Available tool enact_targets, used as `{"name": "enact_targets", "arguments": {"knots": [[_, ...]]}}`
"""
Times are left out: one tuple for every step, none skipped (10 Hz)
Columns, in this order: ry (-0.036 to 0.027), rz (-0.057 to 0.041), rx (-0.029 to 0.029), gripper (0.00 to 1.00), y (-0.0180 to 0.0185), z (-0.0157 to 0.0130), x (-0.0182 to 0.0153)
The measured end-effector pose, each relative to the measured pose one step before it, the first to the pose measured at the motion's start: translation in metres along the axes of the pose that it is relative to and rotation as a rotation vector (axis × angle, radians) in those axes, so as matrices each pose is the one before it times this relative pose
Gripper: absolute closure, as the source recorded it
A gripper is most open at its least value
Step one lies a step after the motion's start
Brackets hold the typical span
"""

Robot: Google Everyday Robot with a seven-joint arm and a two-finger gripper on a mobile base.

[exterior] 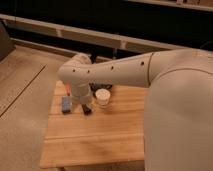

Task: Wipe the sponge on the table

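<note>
The white cup (pixel 102 96) stands on the far half of the table (pixel 95 137), a low square table with a light plank top, and everything else is placed from that cup. The sponge (pixel 66 104), a small blue-grey block, lies flat on the planks well to the left of the cup and slightly nearer the camera, close to the table's left edge. Between the cup and the sponge, the gripper (pixel 84 106) points straight down from the thick white wrist, its tip well above the wood. It is just left of the cup and just right of the sponge. Its jaws stand spread apart and hold nothing, and the sponge lies clear of them. The white arm (pixel 117 75) reaches in from the right, passing above and behind the cup. Just behind the cup, partly under the arm, sits a small dark object (pixel 100 87) whose shape cannot be made out.
</note>
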Motion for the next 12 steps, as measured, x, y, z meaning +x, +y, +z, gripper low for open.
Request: {"name": "enact_targets", "arguments": {"knots": [[-0.00008,0.00006,0.00000,0.35,-0.00002,-0.00005,-0.00001],[0.00004,0.00012,-0.00003,0.35,0.00000,0.00002,-0.00001],[-0.00011,-0.00016,0.00004,0.35,0.00003,-0.00004,-0.00001],[0.00006,0.00002,-0.00003,0.35,-0.00001,0.00001,0.00001],[0.00000,0.00001,0.00000,0.35,0.00001,0.00000,0.00000],[-0.00006,0.00000,-0.00001,0.35,0.00000,-0.00003,-0.00002],[-0.00110,-0.00030,0.00019,0.35,-0.00006,-0.00026,-0.00018],[-0.00711,-0.00228,-0.00002,0.35,-0.00001,-0.00148,-0.00116],[-0.02864,-0.00877,-0.00520,0.35,0.00184,-0.00419,-0.00546],[-0.09664,-0.03607,-0.01735,0.35,0.00773,-0.01405,-0.01729],[-0.09241,-0.03939,-0.01314,0.35,0.00822,-0.01380,-0.01631],[-0.06139,-0.03325,-0.01302,0.35,0.00767,-0.00989,-0.01008]]}}
